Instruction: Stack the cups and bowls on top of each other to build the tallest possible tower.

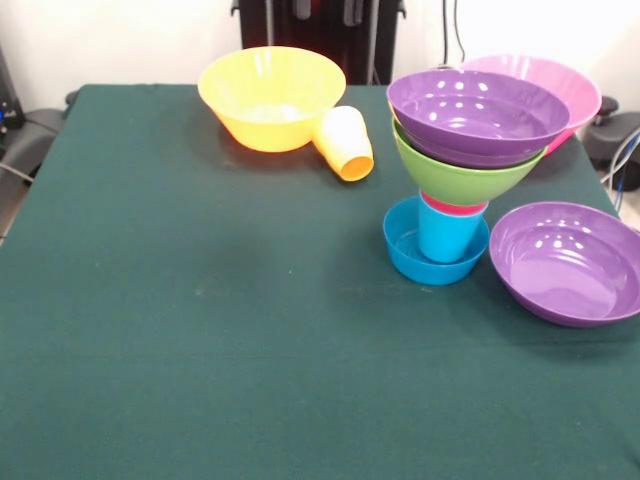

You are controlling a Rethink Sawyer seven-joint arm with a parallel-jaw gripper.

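Observation:
The tower stands right of centre: a small blue bowl [405, 250] holds a blue cup [447, 238], with a red cup's rim [452, 207] above it, then a lime green bowl [465, 175] and a wide purple bowl [478, 115] on top, slightly tilted. A second purple bowl [570, 262] sits on the table to its right. A large pink bowl [565, 85] is behind the tower. A large orange-yellow bowl [272, 95] sits far centre, and a yellow-orange cup [345, 143] lies on its side against it. My gripper [327, 10] shows only as two separated tips at the top edge, holding nothing. A second small blue bowl is hidden.
The table [200, 330] is covered in dark green cloth. The black pedestal [320, 40] stands at the far edge. Grey equipment [30, 135] sits beyond the left edge, and cables [625, 165] hang off the right edge.

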